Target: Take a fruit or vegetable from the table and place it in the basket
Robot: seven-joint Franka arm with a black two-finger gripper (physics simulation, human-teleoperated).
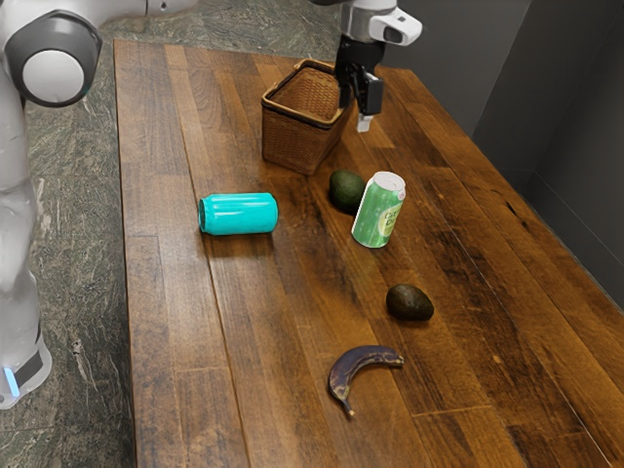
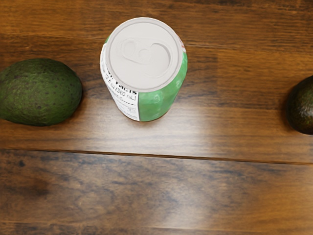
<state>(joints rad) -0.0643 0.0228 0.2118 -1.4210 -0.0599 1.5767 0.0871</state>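
Dark banana (image 1: 363,357) nearest, brownish avocado (image 1: 409,303) beyond, wicker basket (image 1: 288,142) much farther back.

turquoise cylindrical metal can (image 1: 239,214) | green cylindrical metal can (image 2: 159,100): white panel, black print | dark-green oval avocado (image 2: 41,93): darker speckles | brown-black oval avocado (image 1: 409,302) | purplish-black curved banana (image 1: 357,365) | brown boxy wicker basket (image 1: 290,141): woven, darker rim | brown wooden table (image 1: 283,312): dark streaks

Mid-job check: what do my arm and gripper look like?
The arm is glossy white with rounded links; one joint has a dark grey collar around a pale round cap. A blue light strip glows near the base. The gripper is black and angular, with a whitish piece at its lower end.
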